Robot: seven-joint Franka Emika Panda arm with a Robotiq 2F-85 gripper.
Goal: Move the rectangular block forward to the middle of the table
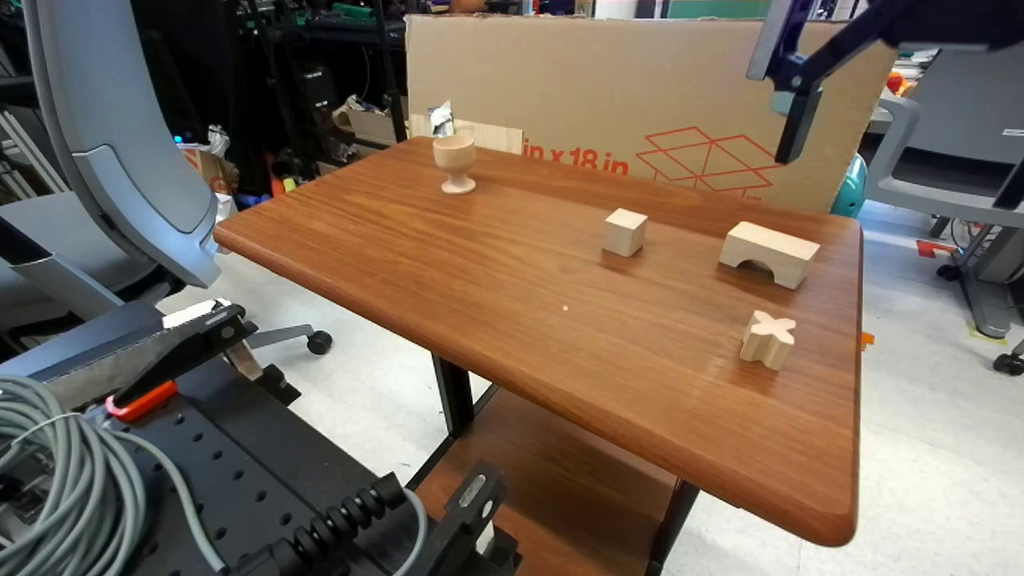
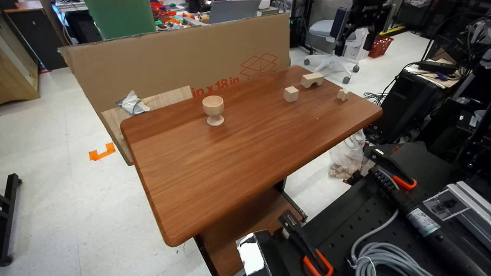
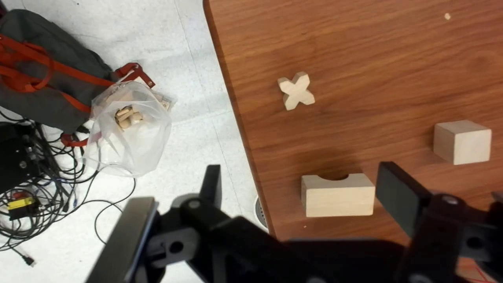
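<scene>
Gripper (image 3: 304,188) hangs well up above the end of the bench (image 1: 480,264), with the rectangular block (image 3: 340,202) roughly below it. In the wrist view the block shows between the fingers (image 3: 399,196), closer to the one on the bench's inner side. Its long axis runs pretty much finger to finger, so I'd guess it wants no quarter turn to pinch it by the ends, though I can't tell if it'd fit lengthwise. Fingers are spread wide, holding nothing, touching nothing. The block stands arch-down like a little bridge, near a short edge, by the corner on the long edge where the cardboard sheet (image 2: 172,57) is. The cross piece (image 1: 768,340) is near that same short edge. The cube (image 1: 624,232) is further in, so it's probably what you'd steer around going to the middle. The goblet (image 2: 213,107) is off toward the opposite short edge.
</scene>
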